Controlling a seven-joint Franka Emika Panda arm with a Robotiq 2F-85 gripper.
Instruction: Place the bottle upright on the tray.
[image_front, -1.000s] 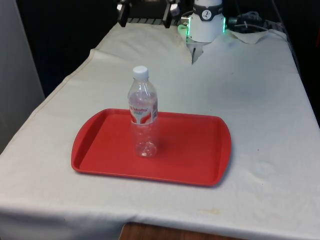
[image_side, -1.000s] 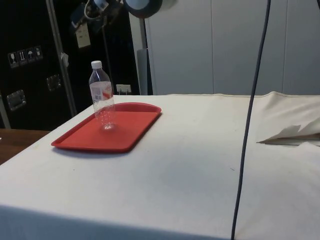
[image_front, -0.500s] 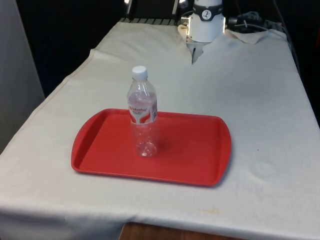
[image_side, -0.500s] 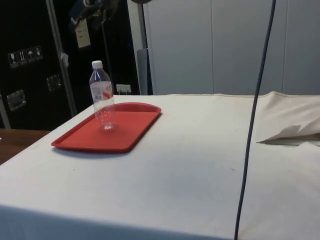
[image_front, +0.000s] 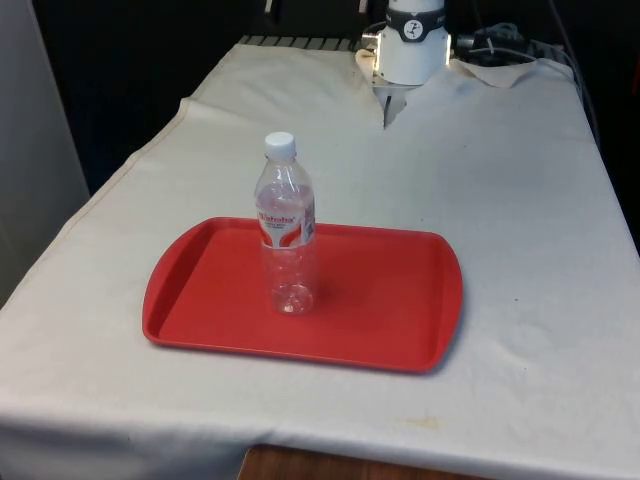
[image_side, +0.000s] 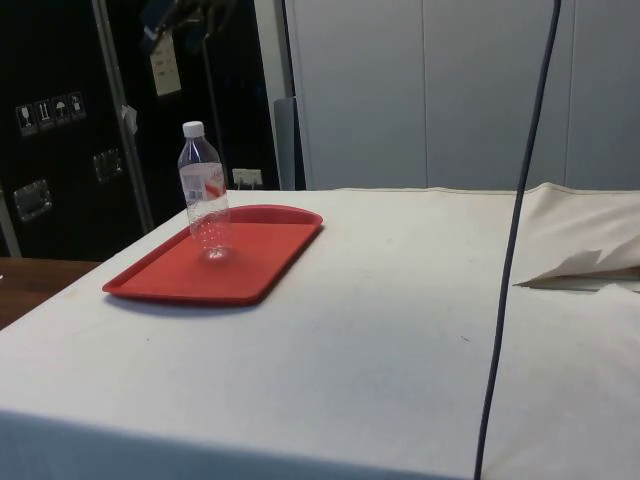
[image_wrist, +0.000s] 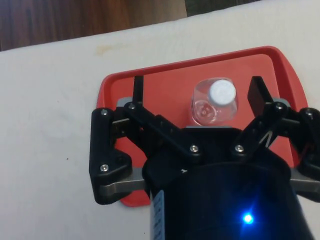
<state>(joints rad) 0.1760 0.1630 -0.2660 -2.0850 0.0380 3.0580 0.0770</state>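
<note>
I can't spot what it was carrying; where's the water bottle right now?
The bottle stands upright on the red tray, towards the front view's left, with the open gripper high above it.

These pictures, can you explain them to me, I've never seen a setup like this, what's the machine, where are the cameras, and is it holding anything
The machine is a white robot arm that ends in a black two-finger gripper. Three cameras record the same moment. The front view looks along a table covered with a white cloth. The side view looks across the same table. The wrist view comes from a camera on the arm itself, looking down past the fingers.

On the cloth lies a red tray. A clear plastic bottle with a white cap and a red label stands upright on it, toward the front view's left.

The gripper holds nothing. In the wrist view its fingers are spread wide, high above the bottle, so you look down on the cap between them.
</note>
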